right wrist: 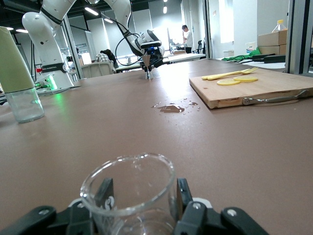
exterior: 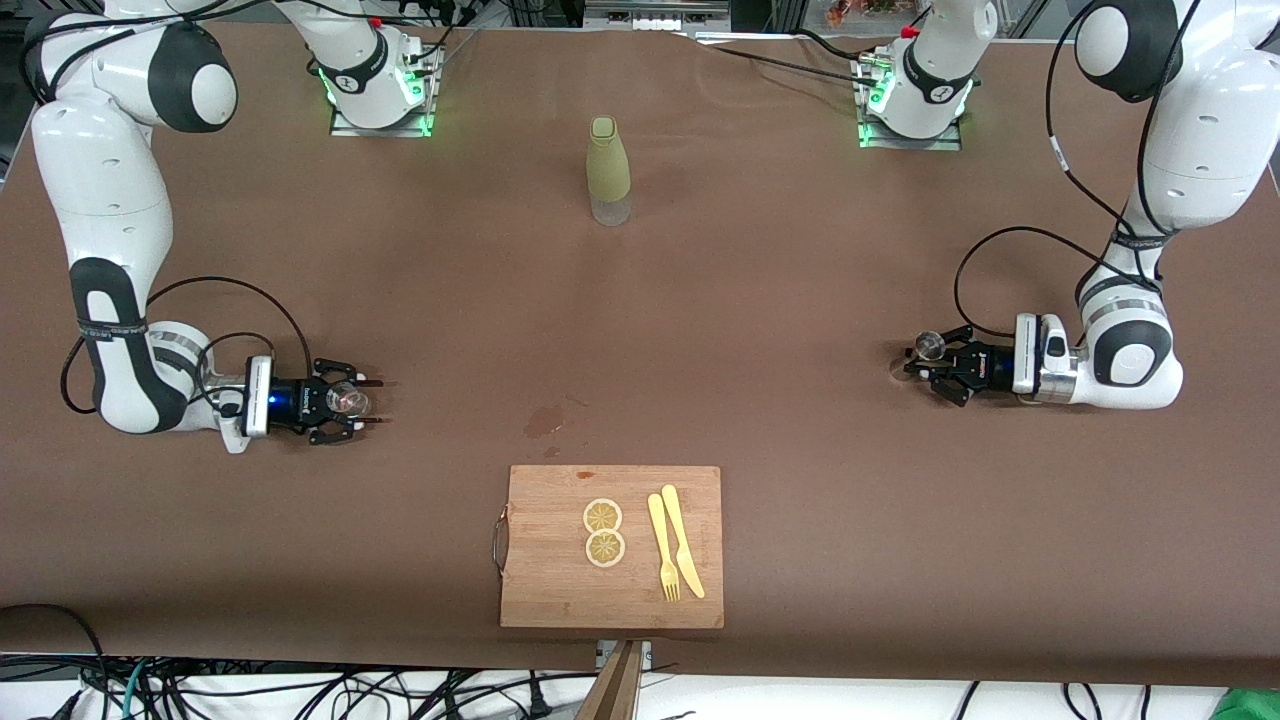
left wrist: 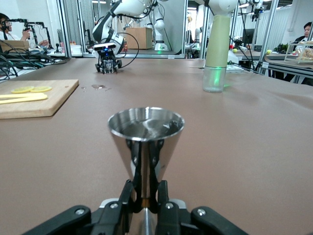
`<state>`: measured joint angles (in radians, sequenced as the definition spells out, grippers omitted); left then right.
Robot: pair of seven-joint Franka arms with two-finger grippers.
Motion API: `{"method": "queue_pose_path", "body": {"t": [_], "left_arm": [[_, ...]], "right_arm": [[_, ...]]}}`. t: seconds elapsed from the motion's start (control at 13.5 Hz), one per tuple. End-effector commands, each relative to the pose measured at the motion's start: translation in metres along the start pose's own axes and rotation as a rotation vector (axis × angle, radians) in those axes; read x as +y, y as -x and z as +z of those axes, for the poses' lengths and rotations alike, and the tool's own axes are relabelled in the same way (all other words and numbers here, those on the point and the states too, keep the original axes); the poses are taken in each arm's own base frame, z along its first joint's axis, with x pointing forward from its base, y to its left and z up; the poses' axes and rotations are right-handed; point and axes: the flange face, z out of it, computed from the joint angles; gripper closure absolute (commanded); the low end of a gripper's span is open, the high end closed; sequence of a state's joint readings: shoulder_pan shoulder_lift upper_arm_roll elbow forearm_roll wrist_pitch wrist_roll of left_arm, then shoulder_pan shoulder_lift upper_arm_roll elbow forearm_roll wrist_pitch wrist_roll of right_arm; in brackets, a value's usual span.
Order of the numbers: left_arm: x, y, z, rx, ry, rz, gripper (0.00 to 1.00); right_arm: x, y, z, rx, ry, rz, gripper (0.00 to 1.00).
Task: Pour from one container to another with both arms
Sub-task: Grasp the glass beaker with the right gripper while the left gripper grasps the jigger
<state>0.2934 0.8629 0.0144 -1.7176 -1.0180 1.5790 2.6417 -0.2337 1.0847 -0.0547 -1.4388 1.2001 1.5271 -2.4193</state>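
In the right half of the front view, about mid-height, the left tool [exterior: 925, 362] lies low at the surface [exterior: 760, 330], clenched on the steel jigger [exterior: 931, 345]. In the left wrist view its fingers [left wrist: 143, 183] pinch the narrow waist of the jigger [left wrist: 145, 147], which stands upright with its round mouth up.

In the left half of the front view, slightly lower in the frame, the right tool [exterior: 358, 403] sits low at the surface with the clear glass [exterior: 349, 400] between its fingers. In the right wrist view the glass [right wrist: 129, 196] stands upright, mouth up, with a finger [right wrist: 184, 198] just beside each wall; whether they press the glass I cannot tell.

In the upper middle of the front view stands an olive-green bottle [exterior: 608, 170], upright. In the lower middle lies a wooden cutting board [exterior: 545, 585] carrying two lemon slices [exterior: 603, 532], a yellow fork [exterior: 662, 548] and a yellow knife [exterior: 683, 540] side by side. A small wet patch [exterior: 543, 422] marks the surface just above the board in the frame.
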Motion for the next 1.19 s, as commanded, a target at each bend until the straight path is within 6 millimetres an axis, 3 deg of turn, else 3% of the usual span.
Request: {"method": "queue_pose_path", "body": {"t": [0.0, 0.15, 0.52, 0.59, 0.89, 1.11], "left_arm": [[0.0, 0.003, -0.006, 0.012, -0.007, 0.04, 1.0], [-0.002, -0.003, -0.012, 0.005, -0.015, 0.047, 1.0], [-0.021, -0.048, -0.038, -0.093, -0.072, 0.045, 1.0], [-0.027, -0.059, -0.033, -0.11, -0.07, 0.046, 1.0], [-0.053, -0.092, 0.015, -0.149, -0.046, 0.013, 1.0], [-0.078, -0.111, 0.088, -0.094, -0.097, -0.033, 1.0]], "right_arm": [[0.0, 0.011, 0.005, 0.013, 0.009, 0.0, 0.48], [0.001, 0.012, 0.004, 0.009, 0.014, 0.007, 0.52], [0.013, 0.0, 0.001, -0.014, 0.027, -0.008, 0.63], [0.013, -0.001, 0.004, -0.016, 0.024, -0.009, 0.66], [0.018, -0.007, 0.006, -0.001, 0.042, -0.012, 0.7], [0.031, -0.027, 0.0, -0.009, 0.05, 0.008, 0.7]]}}
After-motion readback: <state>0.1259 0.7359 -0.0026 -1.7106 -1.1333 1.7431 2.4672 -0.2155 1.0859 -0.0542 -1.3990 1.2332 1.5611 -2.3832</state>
